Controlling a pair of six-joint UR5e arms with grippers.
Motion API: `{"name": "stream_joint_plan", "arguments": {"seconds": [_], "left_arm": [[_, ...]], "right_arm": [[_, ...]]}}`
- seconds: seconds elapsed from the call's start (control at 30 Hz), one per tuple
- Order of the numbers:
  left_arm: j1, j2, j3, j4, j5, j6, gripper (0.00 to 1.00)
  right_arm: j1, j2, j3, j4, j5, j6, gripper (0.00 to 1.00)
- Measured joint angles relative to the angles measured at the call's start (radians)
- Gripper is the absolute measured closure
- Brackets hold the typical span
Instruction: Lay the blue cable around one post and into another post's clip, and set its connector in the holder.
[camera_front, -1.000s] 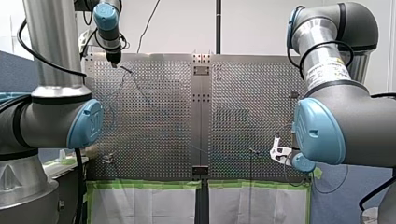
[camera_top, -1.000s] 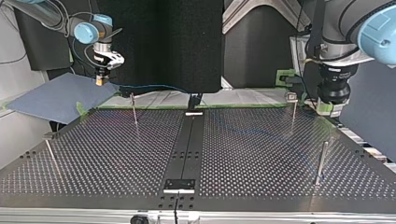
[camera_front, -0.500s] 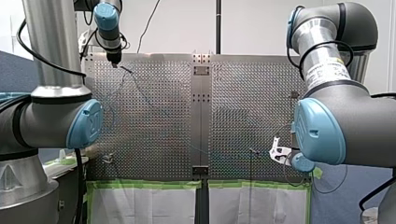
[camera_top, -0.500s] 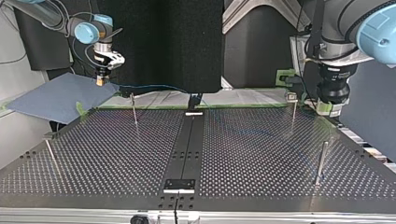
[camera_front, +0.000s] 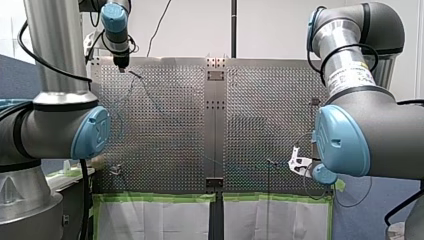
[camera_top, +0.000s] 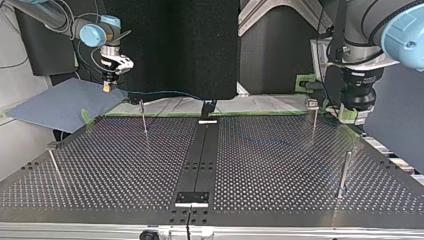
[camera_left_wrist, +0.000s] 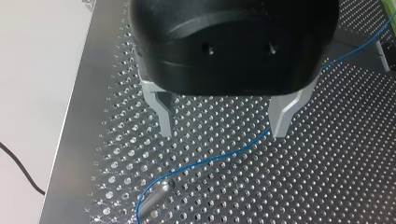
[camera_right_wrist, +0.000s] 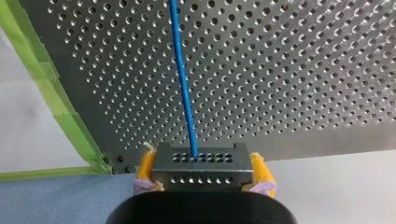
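The big grey counter (camera_top: 280, 165) is full of little holes. My two arms come in from its sides. At the top view's left, a flat blue sheet (camera_top: 60, 102) lies just past the counter's edge.

My left pincer (camera_left_wrist: 222, 134) hangs over the counter near one edge. Its two metal fingers (camera_left_wrist: 163, 119) stand wide apart and hold nothing.

My right pincer (camera_right_wrist: 201, 164) is by the counter's corner, near the strip of green tape (camera_right_wrist: 51, 93). Its yellow pads (camera_right_wrist: 146, 163) squeeze the dark connector (camera_right_wrist: 201, 175), one pad on each side. The connector is a small block with rows of tiny holes.

Thin metal posts stand on the counter. One post (camera_left_wrist: 156, 196) is ahead of my left pincer.

The blue cable (camera_right_wrist: 183, 84) comes out of the connector and runs away over the holes. In the left wrist view it passes under the gap between the open fingers, then bends close beside that post. I cannot tell if it touches the post.
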Motion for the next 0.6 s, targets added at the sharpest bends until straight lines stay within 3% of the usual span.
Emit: {"name": "stream_joint_plan", "arguments": {"seconds": [0.6], "left_arm": [[-0.005, 0.003, 0.000, 0.000, -0.018, 0.001, 0.00]], "right_arm": [[0.001, 0.000, -0.004, 0.002, 0.000, 0.000, 0.73]]}}
